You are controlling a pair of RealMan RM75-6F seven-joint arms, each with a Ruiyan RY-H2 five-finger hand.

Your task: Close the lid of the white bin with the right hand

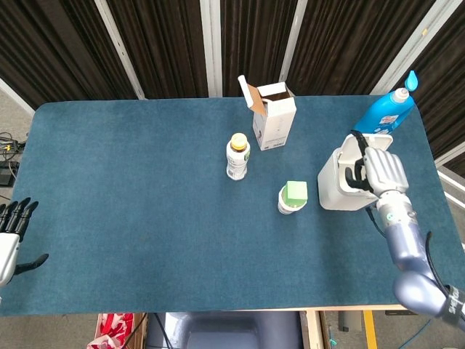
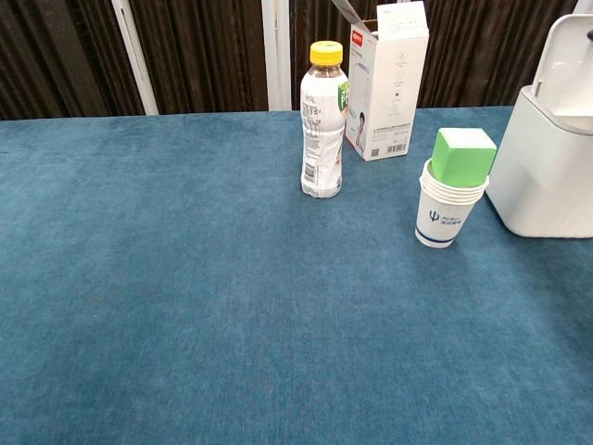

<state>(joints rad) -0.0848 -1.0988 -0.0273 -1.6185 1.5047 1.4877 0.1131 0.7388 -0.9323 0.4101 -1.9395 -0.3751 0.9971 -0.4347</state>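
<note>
The white bin (image 1: 336, 187) stands at the table's right side, its lid (image 1: 365, 140) tipped up and back, still raised in the chest view too (image 2: 567, 57). My right hand (image 1: 379, 169) hangs over the bin's opening and lid, back upward, fingers (image 1: 354, 173) bent down toward the inside of the lid with nothing held. Whether they touch the lid I cannot tell. In the chest view only a dark fingertip (image 2: 589, 35) shows at the lid's upper right edge. My left hand (image 1: 10, 236) hangs above the near left table edge, fingers apart and empty.
A blue detergent bottle (image 1: 387, 110) stands right behind the bin. A stack of paper cups with a green block (image 1: 293, 196) sits just left of it. Further left are a drink bottle (image 1: 237, 155) and an open white carton (image 1: 273, 116).
</note>
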